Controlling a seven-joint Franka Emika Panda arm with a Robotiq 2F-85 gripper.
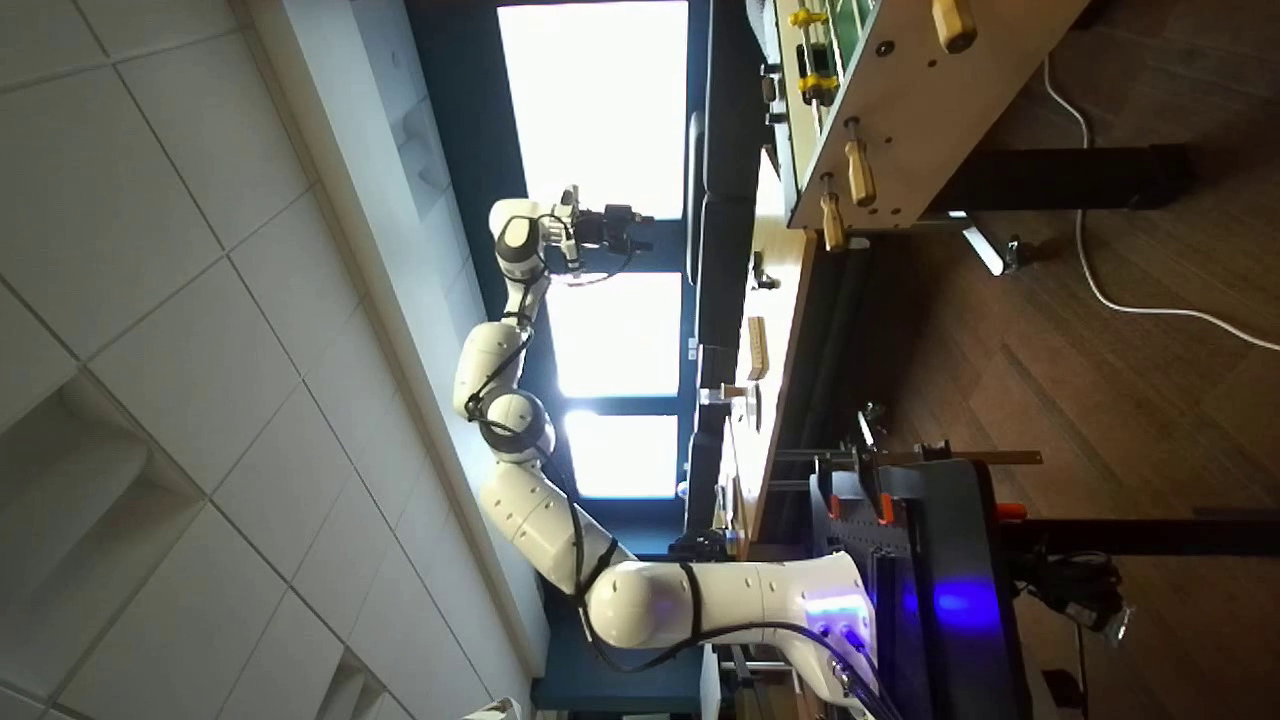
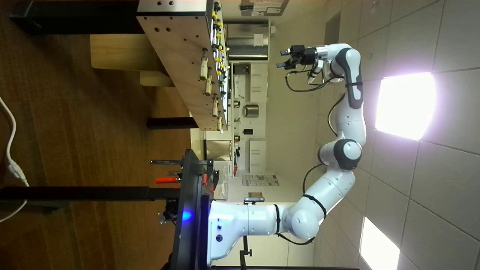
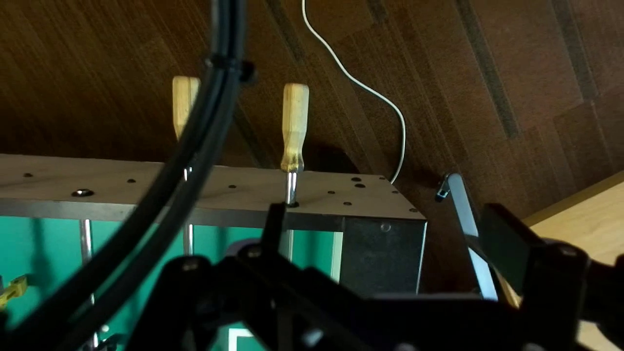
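Black claw just hangs in midair, jaws wide apart; wrist view's got a foosball game past it, wooden handles poking out, plus some white cable.

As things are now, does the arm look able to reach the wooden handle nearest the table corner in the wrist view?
Probably yes: the gripper is open and empty, and nothing visible blocks the wooden handle, which juts from the foosball table. The exact distance is unclear.

My arm is white with dark-grey joint covers, black cables, black straps, blue-lit base. My gripper: black, round screw heads showing.
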